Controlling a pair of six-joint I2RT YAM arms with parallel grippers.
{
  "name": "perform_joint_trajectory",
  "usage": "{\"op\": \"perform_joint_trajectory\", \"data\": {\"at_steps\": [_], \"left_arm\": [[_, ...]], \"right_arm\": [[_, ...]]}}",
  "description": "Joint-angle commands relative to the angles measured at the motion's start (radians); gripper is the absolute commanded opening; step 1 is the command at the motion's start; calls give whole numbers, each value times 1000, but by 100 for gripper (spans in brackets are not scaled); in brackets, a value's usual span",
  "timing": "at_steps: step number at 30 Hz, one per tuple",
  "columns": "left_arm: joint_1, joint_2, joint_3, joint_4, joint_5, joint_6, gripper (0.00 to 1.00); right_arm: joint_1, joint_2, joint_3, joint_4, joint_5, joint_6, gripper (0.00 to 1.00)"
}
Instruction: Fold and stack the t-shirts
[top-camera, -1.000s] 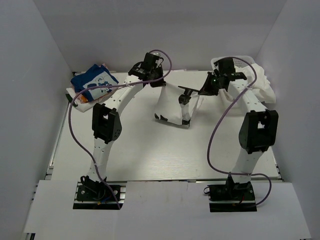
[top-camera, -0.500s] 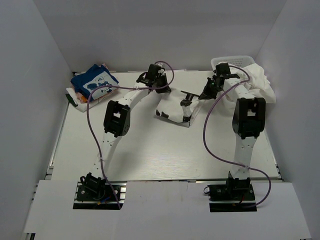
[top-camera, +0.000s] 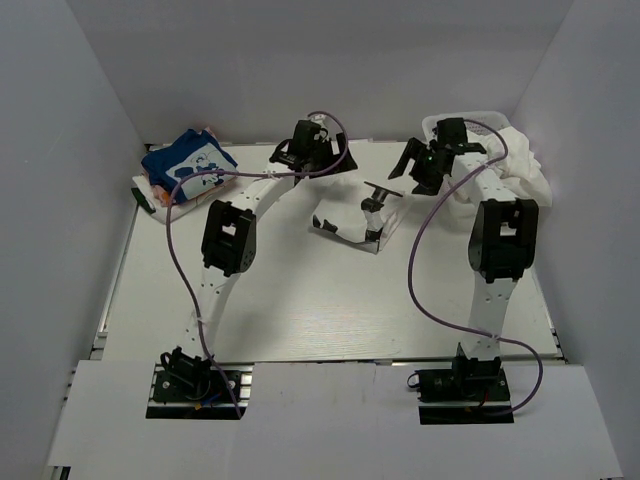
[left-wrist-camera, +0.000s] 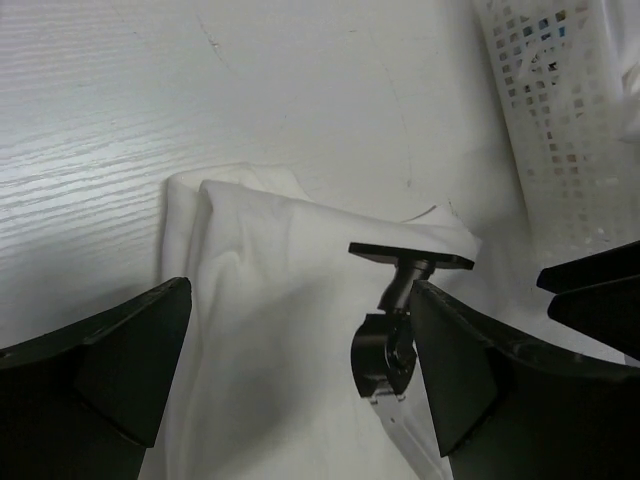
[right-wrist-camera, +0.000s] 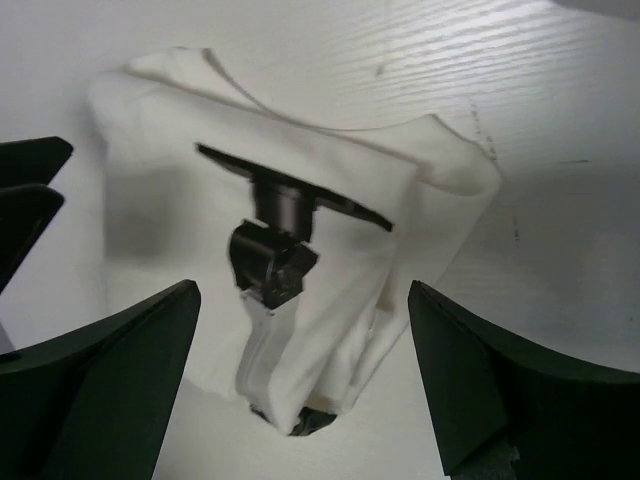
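Since a second ago the white t-shirt (top-camera: 345, 225) has sunk to a low heap in the middle of the bench (top-camera: 300, 300), with a black print (top-camera: 377, 200) on it. Both arms reach far forward over it. Left pincer (left-wrist-camera: 300, 290) and right pincer (right-wrist-camera: 303, 290) are wide open and hold nothing. Only the top view shows the folded blue t-shirt (top-camera: 185, 162) at far left. The left wrist view alone shows the basket (left-wrist-camera: 560, 110) close up.

We log one white t-shirt (top-camera: 338, 228), rumpled and partly folded, just past centre toward 12 o'clock. A folded blue t-shirt (top-camera: 178, 158), white cartoon graphic up, lies at 10 o'clock. More white t-shirts (top-camera: 522, 172) sit heaped and crumpled at 2 o'clock.
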Motion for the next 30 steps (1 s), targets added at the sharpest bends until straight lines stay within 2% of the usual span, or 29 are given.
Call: {"op": "perform_joint_trajectory", "data": {"at_steps": [1,3,4,6,14,16,18,20,26,30], "left_arm": [[-21,-245,-79,-11,-52,50,100],[-32,-340,-159,-11,-43,60,100],[-44,-365,-244,0,-20,60,100],[-54,-400,-323,12,9,60,100],[-83,-420,-608,11,66,37,100],[-83,-420,-677,-5,40,28,100],[-83,-432,-771,35,51,18,100],[-83,-432,-837,64,63,6,100],[-83,-492,-940,22,49,6,100],[-83,-607,-1049,8,54,15,100]], "right_arm": [[19,-183,-26,40,-106,-12,90],[42,-237,-98,133,-168,6,90],[45,-256,-147,153,-192,29,90],[69,-260,-192,216,-225,75,90],[137,-216,-375,396,-280,270,90],[145,-231,-488,424,-207,328,90],[131,-234,-635,524,-219,396,90],[120,-221,-723,545,-232,445,90],[97,-268,-859,451,-124,358,90],[79,-300,-909,473,-131,212,90]]}}
